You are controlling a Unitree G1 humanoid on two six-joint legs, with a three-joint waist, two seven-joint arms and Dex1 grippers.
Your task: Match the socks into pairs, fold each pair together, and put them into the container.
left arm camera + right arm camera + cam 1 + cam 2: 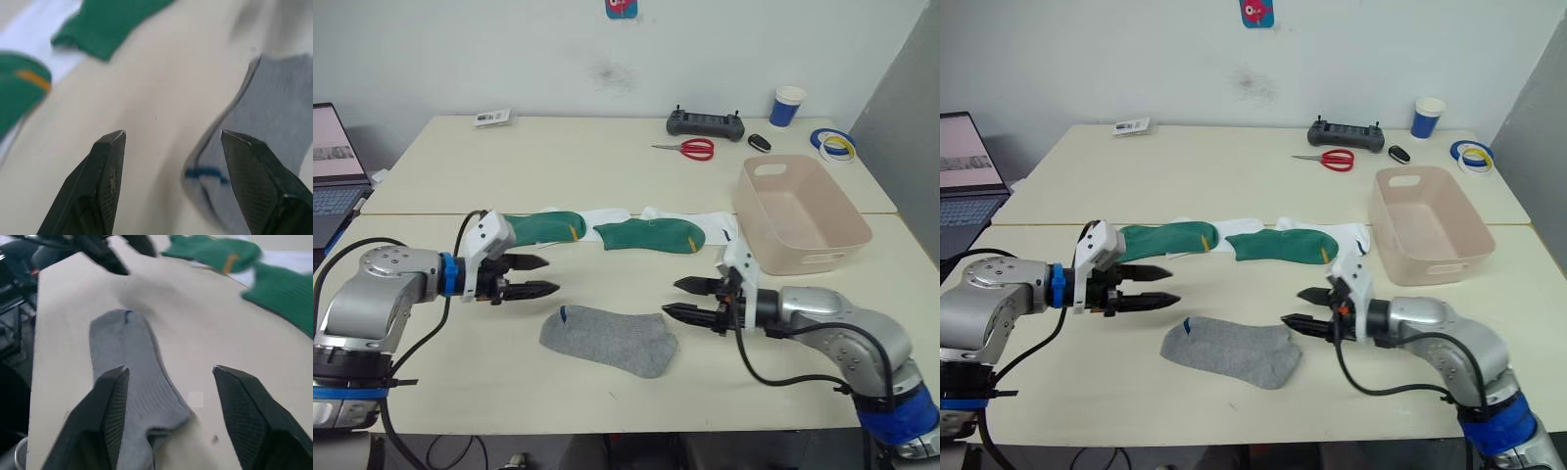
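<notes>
A grey sock (610,339) lies flat near the table's front, between my two grippers. My left gripper (544,276) hovers open just left of its toe end, which carries a small blue mark (205,173). My right gripper (676,299) hovers open just right of its cuff end (146,416). Behind them two dark green socks (545,226) (652,236) with yellow marks lie in a row over white socks (713,226). The pale pink container (800,212) stands to the right, with nothing in it.
At the back of the table lie red scissors (688,148), a black controller (706,123), a blue paper cup (787,106), tape rolls (833,144) and a small card (492,117). A laptop (335,162) stands at the far left.
</notes>
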